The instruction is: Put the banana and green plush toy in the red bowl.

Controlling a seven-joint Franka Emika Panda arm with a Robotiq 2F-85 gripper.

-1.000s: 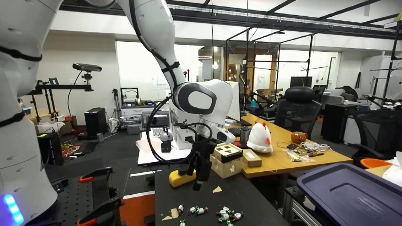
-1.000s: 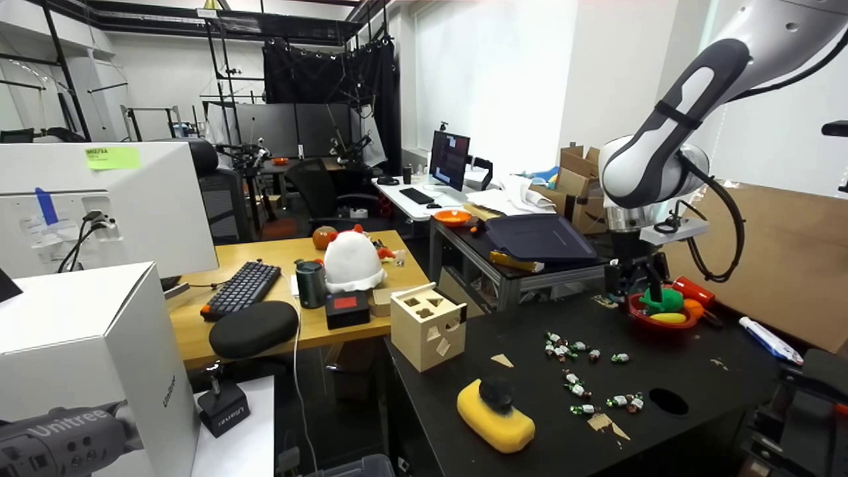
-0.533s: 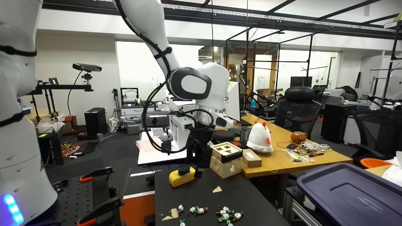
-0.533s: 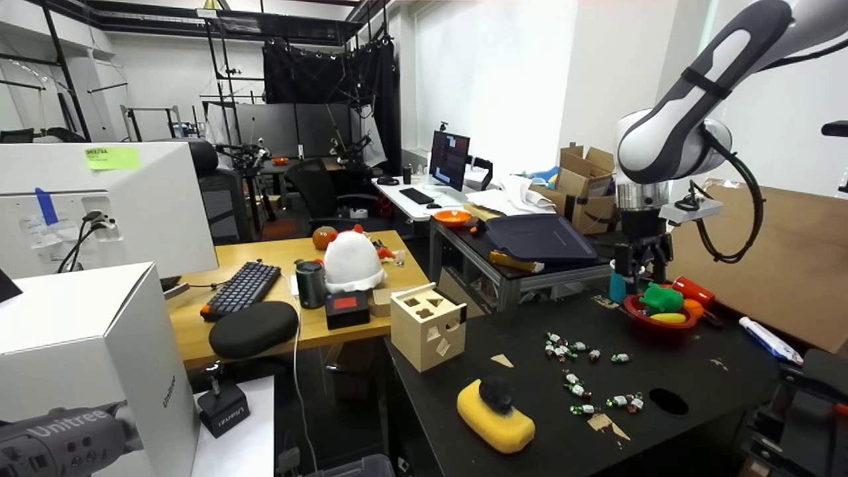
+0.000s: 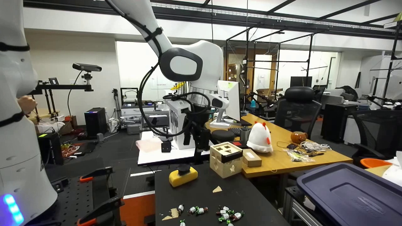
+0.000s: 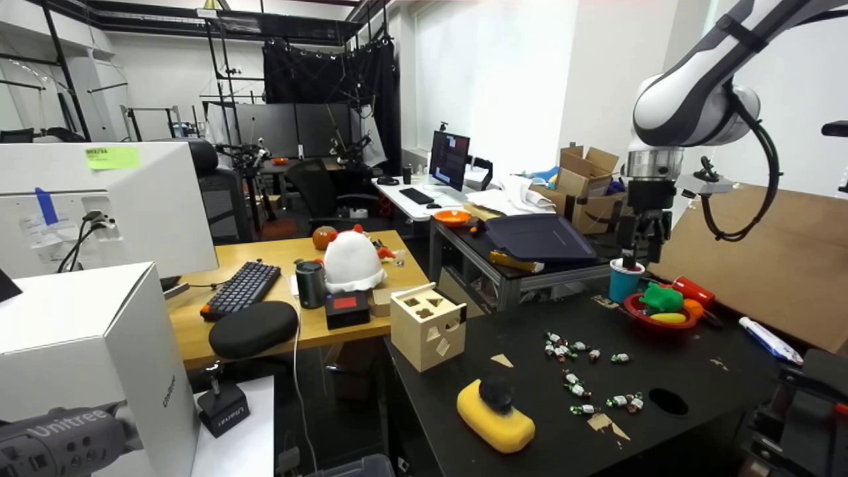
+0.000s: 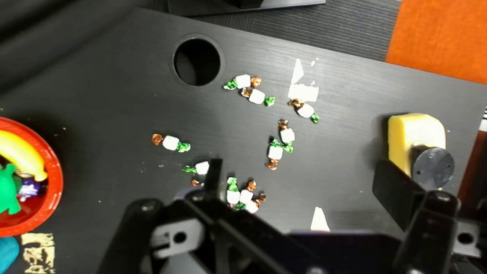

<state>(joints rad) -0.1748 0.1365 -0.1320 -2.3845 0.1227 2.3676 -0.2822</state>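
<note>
Currently, your hand (image 7: 298, 182) hangs released, jaws apart, above bench (image 7: 338, 152); banana (image 7: 23, 154) and green plush toy (image 7: 7, 190) lie in red bowl (image 7: 55, 179).

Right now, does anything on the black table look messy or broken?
Yes, a bit. Wrapped candies lie scattered loose instead of gathered together. Ragged tan patches look like torn tape or damage on the black table; I can't tell which. A red cylinder lies on its side near the red bowl, maybe tipped over.
</note>
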